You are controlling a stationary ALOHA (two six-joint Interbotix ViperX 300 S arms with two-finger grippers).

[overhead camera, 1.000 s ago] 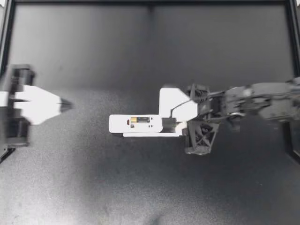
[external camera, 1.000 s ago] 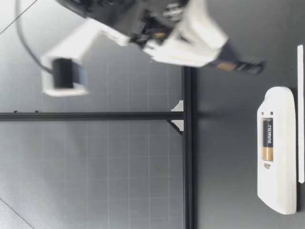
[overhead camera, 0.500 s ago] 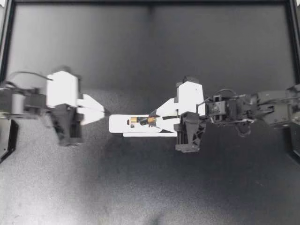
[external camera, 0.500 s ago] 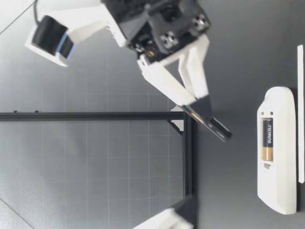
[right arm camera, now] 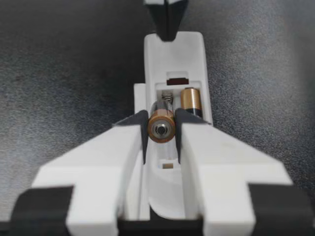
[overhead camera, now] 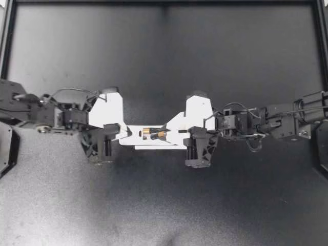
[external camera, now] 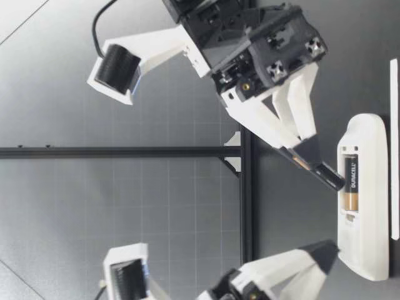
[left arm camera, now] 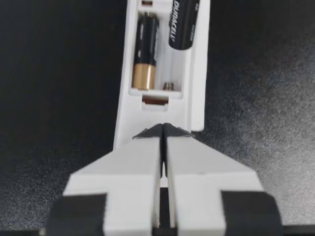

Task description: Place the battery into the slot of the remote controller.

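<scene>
Grainy black table (overhead camera: 154, 205) bears white slab remote (overhead camera: 134, 139) housing cylindrical battery (left arm camera: 146, 49).

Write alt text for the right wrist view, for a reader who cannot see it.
My right gripper is shut on a gold-and-black cylindrical battery, holding it end-on over the empty bay of a white plastic remote controller. A second battery already sits in the neighbouring bay, and my left gripper, shut, stands at the remote's far end.

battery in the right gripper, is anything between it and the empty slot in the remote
Nothing visible. The battery, held in my right gripper, hangs over the empty slot beside the seated cell. My left gripper, shut, sits at the remote's end, clear of the slot.
</scene>
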